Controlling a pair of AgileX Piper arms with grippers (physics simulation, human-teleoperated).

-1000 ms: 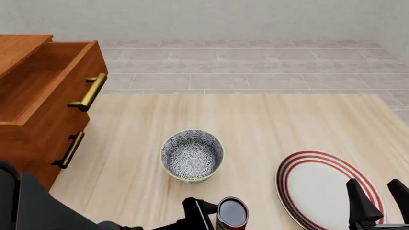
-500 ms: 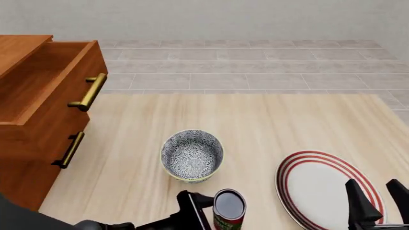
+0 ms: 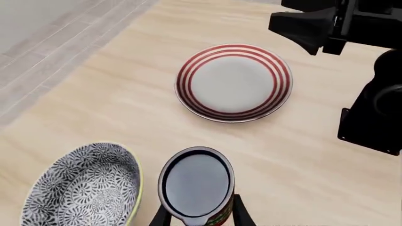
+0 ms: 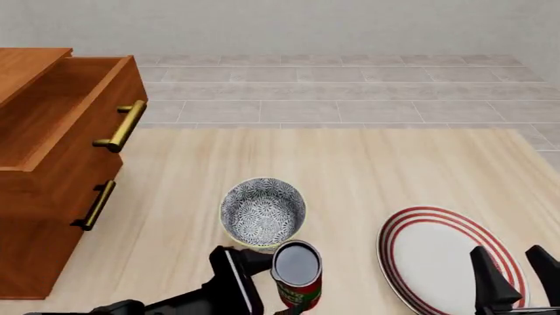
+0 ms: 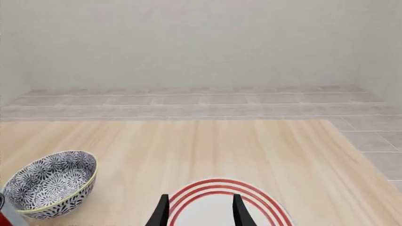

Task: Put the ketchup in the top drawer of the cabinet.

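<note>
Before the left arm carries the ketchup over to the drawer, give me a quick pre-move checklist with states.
1. Grasp: left tool shut on the ketchup, fingers on either side of it in the left wrist view: ok.
2. Can attitude: roughly upright, top facing up: ok.
3. Lift height above the table: cannot tell.
4. Top drawer pulled out, interior showing, nothing seen inside: ok.
5. Path: bowl sits right beside the can on its far side; clearance looks tight: not ok, lift before swinging left.
6. Right tool open, parked over the plate, away from the route: ok.
</note>
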